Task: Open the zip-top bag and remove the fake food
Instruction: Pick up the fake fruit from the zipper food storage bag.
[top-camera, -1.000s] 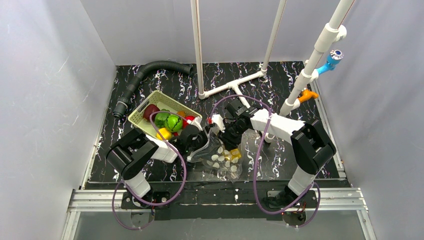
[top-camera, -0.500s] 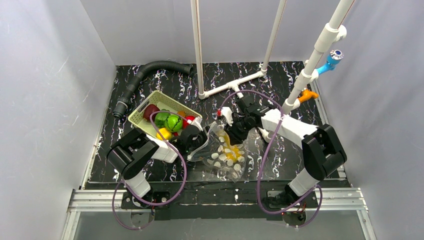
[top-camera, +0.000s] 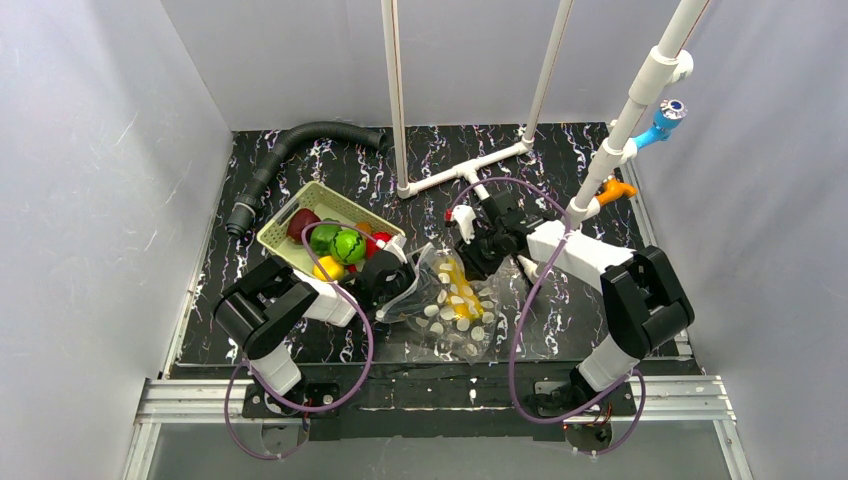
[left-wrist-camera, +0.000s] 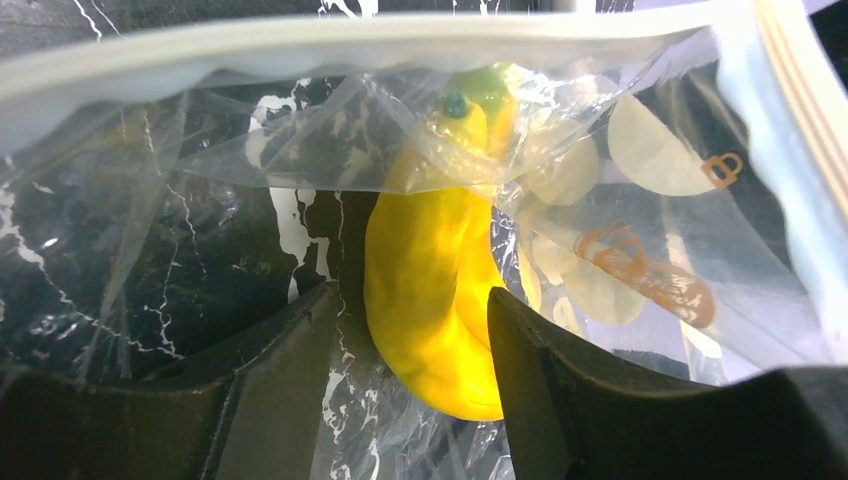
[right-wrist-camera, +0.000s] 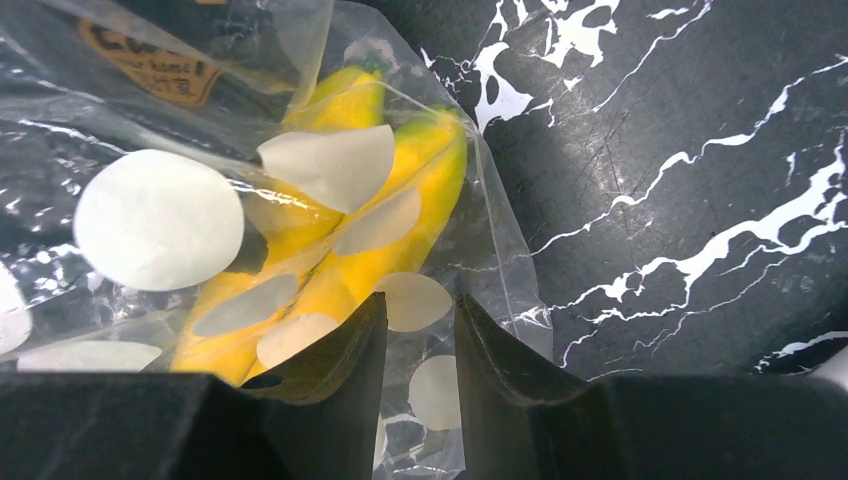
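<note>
The left arm (top-camera: 265, 310) lies folded low near the tabletop's (top-camera: 580, 180) near edge, its forearm running rightward to the left side of the zip-top bag (top-camera: 455, 322). The left gripper (left-wrist-camera: 410, 293) has its fingers well apart, with clear film across the gap and the yellow banana (left-wrist-camera: 430, 300) showing beyond it; I cannot tell whether the fingers press on any film. The right arm (top-camera: 580, 255) bends at the elbow by the right edge and reaches leftward and down to the bag's far end. The right gripper (right-wrist-camera: 420, 298) is drawn almost together, and the dotted film runs into the narrow gap, but it is not pinching the bag. The bag lies mid-width, close to the near edge, with the banana inside it. The rest of the fake food (top-camera: 347, 245) sits in the pale green basket (top-camera: 272, 238) toward the left edge. Compared with a second ago, the right wrist has moved toward the far edge, the bag is stretched longer that way, and the banana lies farther from the near edge; the left arm has stayed put. From above, both sets of fingertips are hidden under the wrists. The zip strip (left-wrist-camera: 300, 45) crosses the left wrist view, but whether it is parted is unclear.
</note>
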